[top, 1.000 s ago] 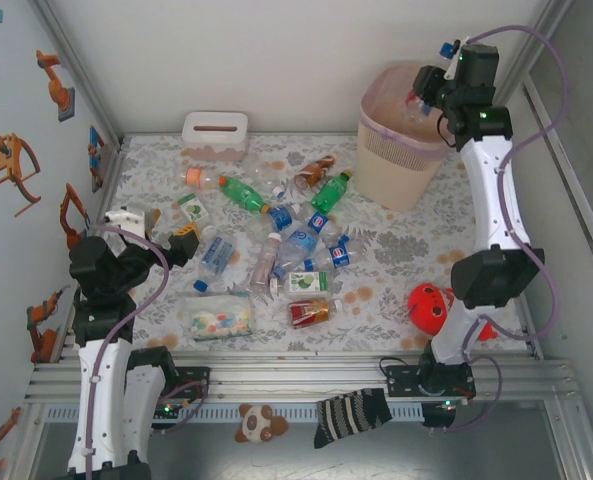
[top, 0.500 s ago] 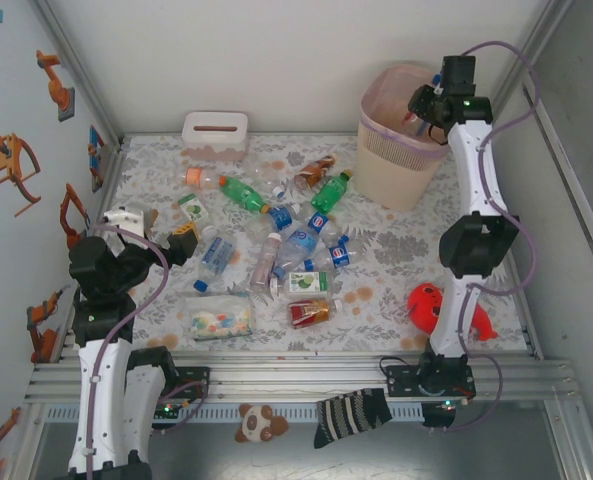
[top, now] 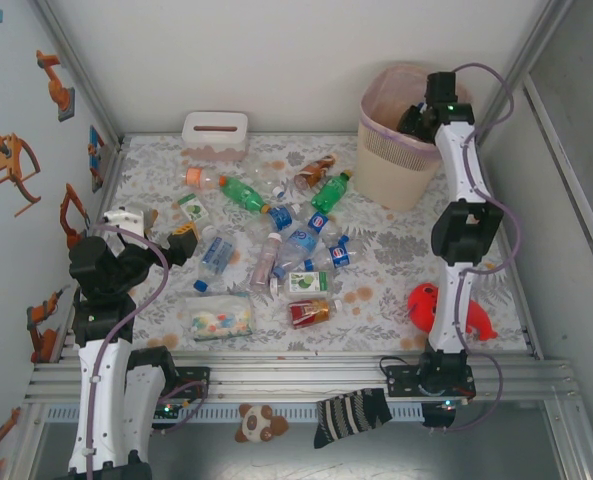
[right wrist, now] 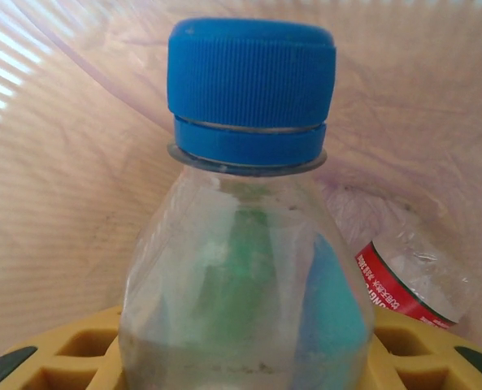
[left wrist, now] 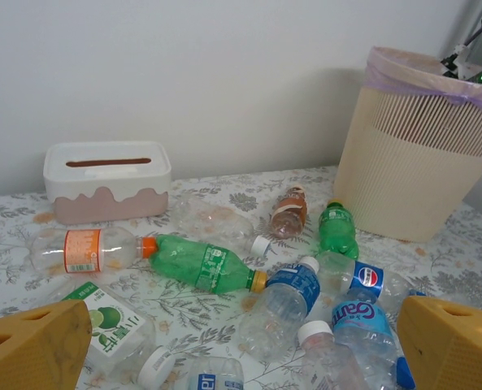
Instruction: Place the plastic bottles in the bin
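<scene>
Dangling inside the bin (top: 391, 165) at the far right, the right gripper (right wrist: 241, 357) is clamped on a clear blue-capped bottle (right wrist: 245, 244), with a red-labelled bottle (right wrist: 407, 280) lying beside it. Left gripper (left wrist: 241, 349) hangs spread wide at the near left, facing a Pepsi bottle (left wrist: 362, 279) and a blue-labelled bottle (left wrist: 356, 318) reading "Gam".

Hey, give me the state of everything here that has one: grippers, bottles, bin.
Right gripper: shut on blue-capped bottle, inside the bin.
Left gripper: open, empty.
Blue-capped bottle: capped, gripped.
Bin: upright, lined, red-labelled bottle inside.
Yellow-capped green bottle: capped, lying on its side.
</scene>
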Controlling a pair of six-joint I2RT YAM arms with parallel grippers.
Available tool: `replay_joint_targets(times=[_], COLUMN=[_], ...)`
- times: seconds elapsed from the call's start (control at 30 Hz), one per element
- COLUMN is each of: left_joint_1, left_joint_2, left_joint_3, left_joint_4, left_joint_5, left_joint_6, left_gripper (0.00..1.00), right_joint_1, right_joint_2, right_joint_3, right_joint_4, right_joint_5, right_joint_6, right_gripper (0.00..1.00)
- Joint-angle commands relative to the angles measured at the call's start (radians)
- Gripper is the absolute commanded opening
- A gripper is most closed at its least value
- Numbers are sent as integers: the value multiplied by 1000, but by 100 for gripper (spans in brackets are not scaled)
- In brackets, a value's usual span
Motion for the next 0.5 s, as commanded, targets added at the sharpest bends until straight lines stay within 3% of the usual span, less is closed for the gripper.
replay_joint_targets(times=[0.0, 0.23, 0.47], left_joint_1=[4, 5, 5], left_joint_2=[-13, -16, -18], left_joint_3=[32, 33, 33], left_joint_4=[-5, -7, -9], left_joint_5=[0, 0, -1], left_joint_6=[15, 16, 16], left_gripper=[96, 96, 96], right_joint_1=[-4, -5, -5], right_joint_2=[44, 97, 99], right_joint_3=[35, 27, 31], right_joint_4=[-22, -36, -38], right_joint_5=[-15, -19, -6], right_joint_6=[14, 11, 11], right_gripper=[32, 34, 48])
